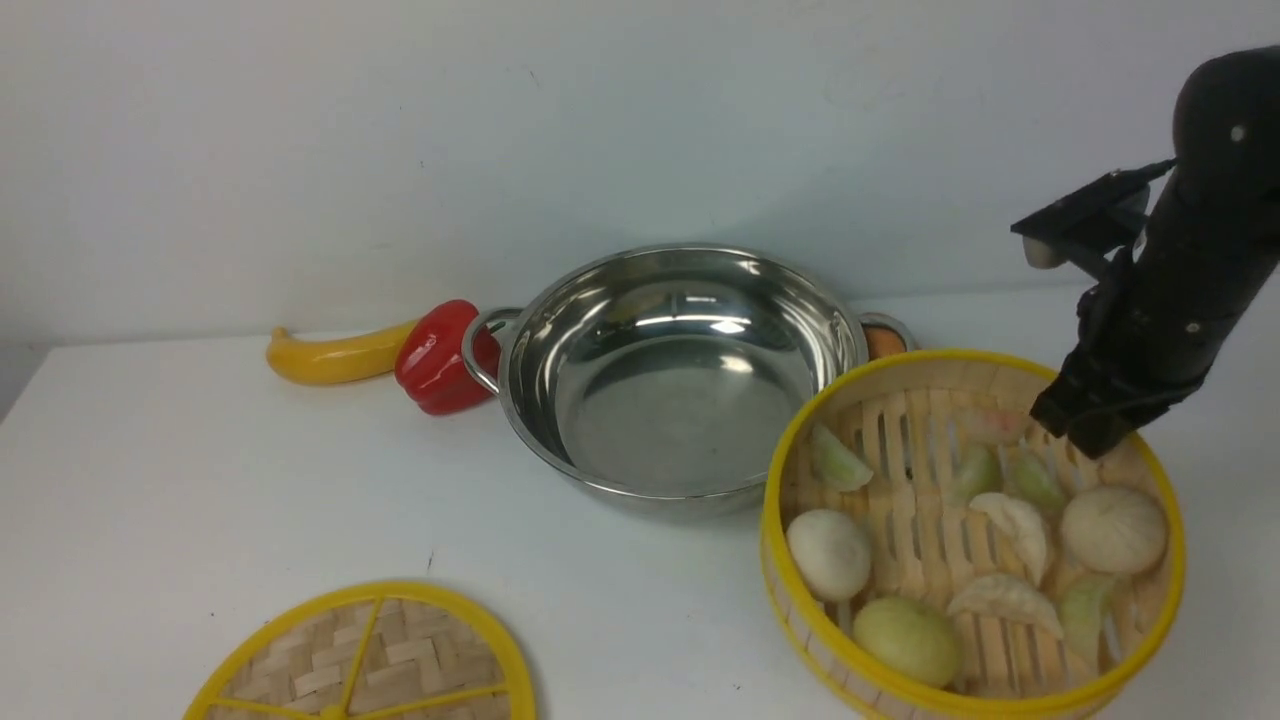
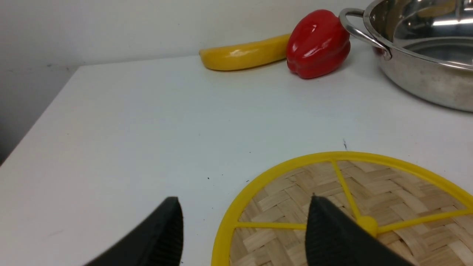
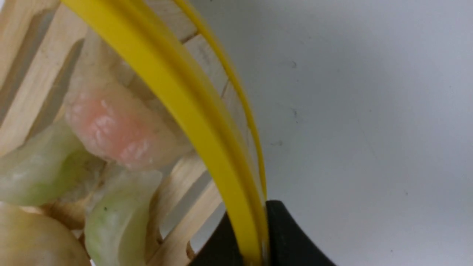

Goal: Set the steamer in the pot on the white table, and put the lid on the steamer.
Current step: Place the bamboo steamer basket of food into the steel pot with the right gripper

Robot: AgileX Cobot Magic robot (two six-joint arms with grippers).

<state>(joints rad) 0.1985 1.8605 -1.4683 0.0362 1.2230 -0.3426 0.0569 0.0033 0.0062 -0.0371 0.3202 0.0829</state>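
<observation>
The steamer (image 1: 900, 362) is at the front right, filled with dumplings and buns, and its rim overlaps the pot's right side in the front view. My right gripper (image 1: 1095, 435) is shut on its far right rim. In the right wrist view the yellow rim (image 3: 177, 92) runs down between my right gripper's (image 3: 251, 218) two black fingers. The shiny pot (image 1: 680, 400) stands empty mid-table on the white table (image 1: 250, 480). The lid (image 1: 370, 660) lies flat at the front left. My left gripper (image 2: 245, 199) hangs open over the lid's (image 2: 388, 192) edge, holding nothing.
A yellow banana-shaped fruit (image 1: 335, 357) and a red bell pepper (image 1: 437, 360) lie against the pot's left handle (image 1: 478, 345). An orange object (image 1: 885, 342) peeks out behind the right handle. The table's left edge (image 2: 37, 122) drops off beside the lid.
</observation>
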